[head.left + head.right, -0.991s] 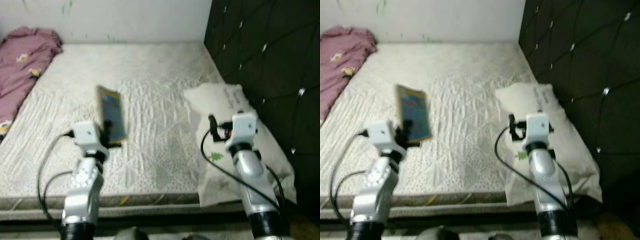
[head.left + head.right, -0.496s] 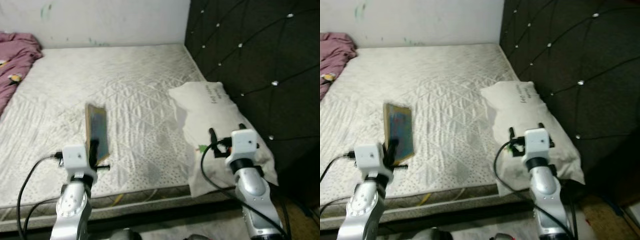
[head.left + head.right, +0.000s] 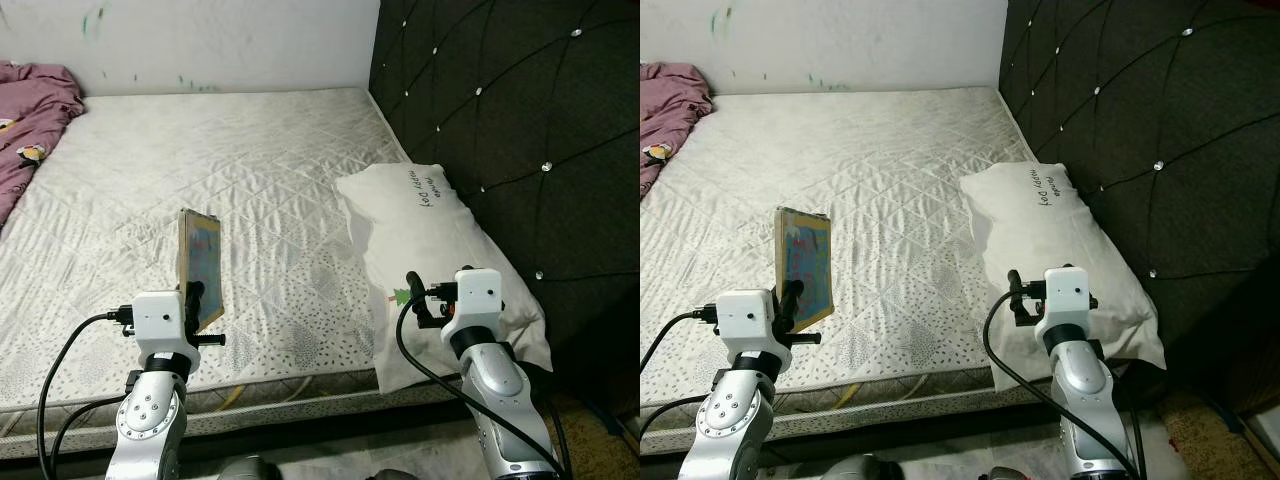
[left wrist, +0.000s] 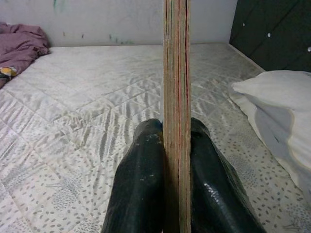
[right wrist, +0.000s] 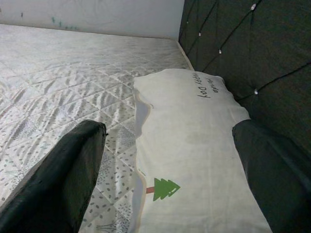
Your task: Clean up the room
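My left gripper (image 4: 176,141) stands at the lower left of the left eye view, raised above the near edge of the bed (image 3: 280,170). Its fingers (image 4: 141,184) are clenched on a thin book (image 3: 199,265), one finger pressed against each cover. The book stands upright on its lower edge in the grip, colourful cover turned toward the frame's right, spine and page edges facing my left wrist camera. It is held clear of the mattress.

My right gripper (image 5: 170,160) sits at the lower right of the left eye view, over the near end of a white pillow (image 3: 430,240). Its fingers (image 5: 73,170) are spread wide apart and grasp nothing; the pillow shows between them in the right wrist view.

The pillow lies along the right side of the bed, against a dark tufted headboard (image 3: 510,130) studded with small bright buttons. It carries dark handwritten lettering near its far end and a small green tree print (image 5: 163,189) near its close end.

The mattress cover is pale, quilted in diamonds, with a speckled pattern toward the near edge. A crumpled maroon blanket (image 3: 30,110) with small floral marks lies at the upper left of the frame, at the far left of the bed. A white wall (image 3: 200,40) bearing a few small green marks runs behind the bed.
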Motion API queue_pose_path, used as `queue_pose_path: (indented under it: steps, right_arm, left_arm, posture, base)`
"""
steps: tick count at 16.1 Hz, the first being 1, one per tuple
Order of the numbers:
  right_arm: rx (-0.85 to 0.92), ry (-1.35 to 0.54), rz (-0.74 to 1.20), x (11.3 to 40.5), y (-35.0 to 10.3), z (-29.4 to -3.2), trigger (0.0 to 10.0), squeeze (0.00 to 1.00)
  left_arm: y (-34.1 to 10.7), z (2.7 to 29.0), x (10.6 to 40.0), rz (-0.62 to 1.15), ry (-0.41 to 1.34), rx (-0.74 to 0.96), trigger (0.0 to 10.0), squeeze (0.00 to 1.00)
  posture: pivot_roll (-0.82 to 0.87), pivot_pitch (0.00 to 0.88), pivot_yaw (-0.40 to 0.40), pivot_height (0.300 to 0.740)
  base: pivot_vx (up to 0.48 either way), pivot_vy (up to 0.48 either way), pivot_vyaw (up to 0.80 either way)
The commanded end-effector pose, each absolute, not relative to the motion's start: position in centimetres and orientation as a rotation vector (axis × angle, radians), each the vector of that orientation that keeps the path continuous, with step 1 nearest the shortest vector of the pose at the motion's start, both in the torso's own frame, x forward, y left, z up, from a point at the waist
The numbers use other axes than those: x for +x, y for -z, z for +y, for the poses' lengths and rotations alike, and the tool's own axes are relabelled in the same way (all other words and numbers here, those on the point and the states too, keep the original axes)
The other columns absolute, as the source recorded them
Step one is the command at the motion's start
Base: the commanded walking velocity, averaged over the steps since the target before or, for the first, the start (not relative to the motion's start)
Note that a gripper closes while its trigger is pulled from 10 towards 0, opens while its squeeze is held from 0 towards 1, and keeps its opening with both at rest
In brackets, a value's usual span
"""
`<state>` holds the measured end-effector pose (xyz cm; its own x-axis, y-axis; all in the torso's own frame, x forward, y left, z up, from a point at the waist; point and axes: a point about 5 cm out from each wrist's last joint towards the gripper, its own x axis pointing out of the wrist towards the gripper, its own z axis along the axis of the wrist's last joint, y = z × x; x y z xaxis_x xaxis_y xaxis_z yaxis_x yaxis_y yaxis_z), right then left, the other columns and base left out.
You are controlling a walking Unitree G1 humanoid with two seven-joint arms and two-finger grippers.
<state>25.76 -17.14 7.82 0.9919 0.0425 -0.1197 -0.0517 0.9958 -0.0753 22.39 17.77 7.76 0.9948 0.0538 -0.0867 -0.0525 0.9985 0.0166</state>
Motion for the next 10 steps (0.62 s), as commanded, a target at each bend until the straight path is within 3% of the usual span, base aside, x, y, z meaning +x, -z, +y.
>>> queue_pose_path:
  steps: [1, 5, 10]
  right_arm:
    - [-0.079, -0.07, 0.1, 25.95, -8.41, -16.87, 10.0, 0.0]
    - [-0.072, -0.097, 0.097, 25.86, -8.54, -16.65, 10.0, 0.0]
    - [-0.067, -0.106, 0.094, 25.78, -8.74, -16.63, 10.0, 0.0]
  left_arm:
    - [-9.23, 17.83, 22.84, 0.024, -0.064, 0.031, 10.0, 0.0]
    - [-9.31, 17.9, 22.79, 0.023, -0.073, 0.022, 10.0, 0.0]
    - [-9.35, 17.9, 22.82, 0.027, -0.075, 0.014, 10.0, 0.0]
  posture:
    - [0.01, 0.009, 0.007, 0.74]
    - [0.01, 0.018, 0.003, 0.74]
    - [0.0, 0.029, 0.002, 0.685]
  base:
    - [0.0, 0.0, 0.0]
    - [0.0, 0.0, 0.0]
    - [0.0, 0.0, 0.0]
